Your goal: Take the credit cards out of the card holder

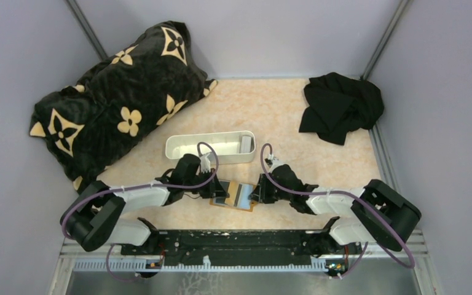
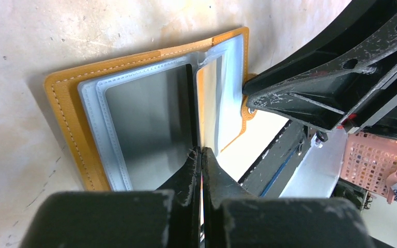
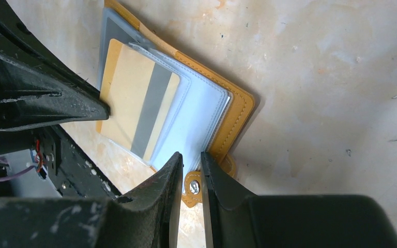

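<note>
Card holder point(image 3: 239, 109) lies open on the table point(image 3: 320, 77), between my two claws. My left claw point(image 2: 201, 153) is closed, pinching a thin leaf seen edge-on, apparently the tan credit card point(image 3: 134, 103) with the grey stripe, which lies partly out of its clear sleeve. My right claw point(image 3: 191, 166) is slightly open by the holder's snap tab point(image 3: 192, 187).

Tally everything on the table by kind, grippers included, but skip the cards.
Fabric items: 2, the patterned blanket and the black cloth
White tray: 1
Card holder: 1
Grippers: 2, the left gripper and the right gripper
Total: 6
</note>
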You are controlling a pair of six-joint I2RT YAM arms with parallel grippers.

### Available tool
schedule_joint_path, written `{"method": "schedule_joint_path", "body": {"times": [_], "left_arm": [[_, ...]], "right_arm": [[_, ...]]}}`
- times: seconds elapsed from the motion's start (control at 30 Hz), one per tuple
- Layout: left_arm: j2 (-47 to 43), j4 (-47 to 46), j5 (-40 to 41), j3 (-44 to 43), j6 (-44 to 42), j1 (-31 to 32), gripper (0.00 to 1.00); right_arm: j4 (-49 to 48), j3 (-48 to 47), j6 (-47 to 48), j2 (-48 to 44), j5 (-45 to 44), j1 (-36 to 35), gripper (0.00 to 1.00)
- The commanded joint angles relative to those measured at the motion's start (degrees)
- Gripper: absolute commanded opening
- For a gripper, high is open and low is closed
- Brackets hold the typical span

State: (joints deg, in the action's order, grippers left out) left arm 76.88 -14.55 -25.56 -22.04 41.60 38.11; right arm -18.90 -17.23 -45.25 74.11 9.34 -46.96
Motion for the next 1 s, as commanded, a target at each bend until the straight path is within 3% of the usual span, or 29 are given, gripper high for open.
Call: {"method": "schedule_joint_path", "body": {"times": [0.0, 0.17, 0.33, 0.4, 0.53, 0.73, 0.97], "left_arm": [[-0.2, 2.6, 1.3, -1.5, -2.6, -1.1, 0.00], [-1.9, 4.4, 2.8, -1.6, -4.1, -1.8, 0.01], [-0.3, 4.0, 1.6, -1.6, -4.3, -2.6, 0.24], [0.3, 3.0, 1.3, -1.4, -3.8, -2.6, 0.25], [1.4, 1.4, 0.6, -1.7, -3.3, -2.6, 0.18], [2.8, -2.8, -2.6, -1.9, 0.1, -2.6, 0.35], [6.2, -11.4, -5.1, 0.2, 5.0, -2.2, 0.36]], "right_arm": [[4.0, 1.7, 1.0, 1.6, -1.2, 0.3, 0.21], [3.8, 1.9, 1.0, 1.6, -1.3, 0.3, 0.21], [3.1, 1.2, 1.3, 3.0, -0.8, 0.3, 0.20], [3.0, 1.2, 1.3, 3.1, -0.8, 0.3, 0.21], [3.1, 1.3, 1.3, 3.0, -0.9, 0.3, 0.21], [2.8, 1.2, 1.4, 3.8, -0.7, 0.4, 0.21], [1.7, 1.0, 1.3, 5.3, -0.1, 0.4, 0.21]]}}
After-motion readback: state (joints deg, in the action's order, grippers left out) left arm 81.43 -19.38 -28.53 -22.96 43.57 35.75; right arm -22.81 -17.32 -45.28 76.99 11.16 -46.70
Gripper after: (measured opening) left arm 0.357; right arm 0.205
